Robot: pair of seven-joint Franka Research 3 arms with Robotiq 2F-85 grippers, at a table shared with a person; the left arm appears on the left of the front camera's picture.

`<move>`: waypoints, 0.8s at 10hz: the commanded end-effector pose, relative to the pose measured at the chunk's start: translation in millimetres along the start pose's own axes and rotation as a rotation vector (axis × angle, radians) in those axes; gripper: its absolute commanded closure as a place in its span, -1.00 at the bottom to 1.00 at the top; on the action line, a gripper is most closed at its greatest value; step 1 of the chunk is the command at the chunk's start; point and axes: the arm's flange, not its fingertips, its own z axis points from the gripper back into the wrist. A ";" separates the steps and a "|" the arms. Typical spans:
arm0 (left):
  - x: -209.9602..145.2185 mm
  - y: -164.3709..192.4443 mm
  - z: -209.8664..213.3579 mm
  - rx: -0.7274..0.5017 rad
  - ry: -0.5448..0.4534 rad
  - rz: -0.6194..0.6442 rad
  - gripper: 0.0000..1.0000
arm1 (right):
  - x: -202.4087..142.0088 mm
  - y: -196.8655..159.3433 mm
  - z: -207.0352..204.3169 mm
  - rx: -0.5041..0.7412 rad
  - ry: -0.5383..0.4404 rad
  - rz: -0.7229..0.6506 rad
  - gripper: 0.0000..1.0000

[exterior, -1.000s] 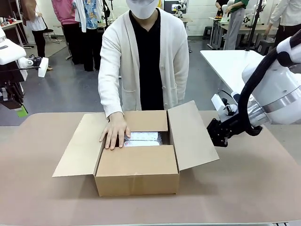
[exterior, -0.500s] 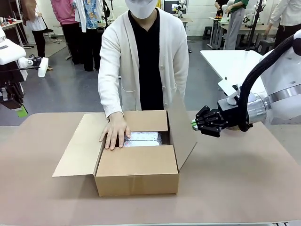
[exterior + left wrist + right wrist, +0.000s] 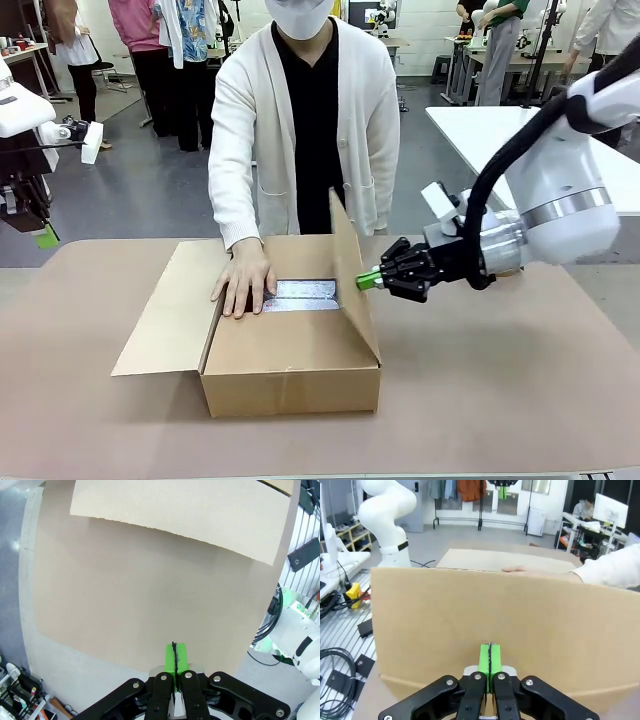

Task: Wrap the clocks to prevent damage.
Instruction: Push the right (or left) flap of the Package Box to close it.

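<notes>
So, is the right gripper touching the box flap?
Touching. In the front view the right gripper, shut, has its green tips on the upright flap; the right wrist view shows them against the cardboard, no gap.

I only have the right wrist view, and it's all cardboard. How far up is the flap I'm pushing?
Observer: The right flap stands roughly upright, with the shut right gripper on its outer face.
Operator: Anything inside?
Observer: The bubble-wrap bundle lies inside, next to the person's hand.
Operator: Where's the other arm?
Observer: The left gripper is shut, hanging over bare table.
</notes>
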 end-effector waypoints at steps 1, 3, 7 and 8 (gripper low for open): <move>-0.5 -1.8 -0.2 -0.007 -0.006 0.014 0.99 | 3.5 -13.6 -31.5 -0.017 0.034 0.022 0.98; -0.5 -1.8 -0.2 -0.007 -0.006 0.014 0.99 | -1.7 -16.7 -50.1 -0.040 0.113 0.047 0.98; -0.5 -1.8 -0.2 -0.007 -0.006 0.014 0.99 | -24.1 -15.8 -52.1 -0.061 0.198 0.028 0.98; -0.5 -1.8 -0.2 -0.007 -0.006 0.014 0.99 | -27.5 -13.4 -45.9 -0.068 0.212 0.030 0.98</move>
